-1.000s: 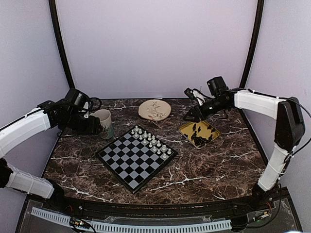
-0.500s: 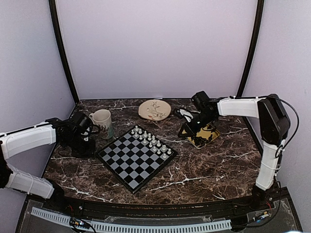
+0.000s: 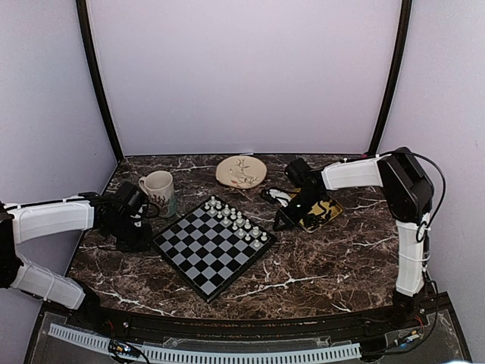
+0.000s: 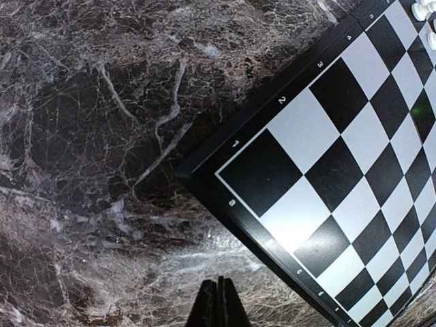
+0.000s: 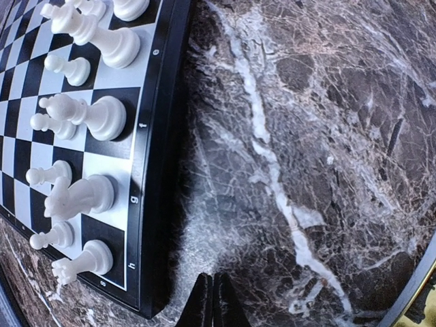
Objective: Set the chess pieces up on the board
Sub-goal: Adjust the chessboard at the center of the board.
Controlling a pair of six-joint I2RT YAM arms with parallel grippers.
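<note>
1. The chess pieces, tiny black figures, lie in the square yellow tray, at 2 o'clock from the small black-and-white checkered board. The right arm hides some of them.
2. One second ago the right gripper was above the tray. Now it has come down to the dark marble table, between the tray and the board's 3 o'clock corner.
3. The left gripper has left the cream mug and is now low at the board's 9 o'clock corner.
4. Both grippers have their jaws pressed together and hold nothing.
5. Small white pieces stand in two rows along the board's 1 o'clock edge. A strip of bare marble separates this edge from the tray.
6. The board's dark rim shows the numbers 1, 2, 3, 4 on one side and the letters f, g, h on another.
</note>
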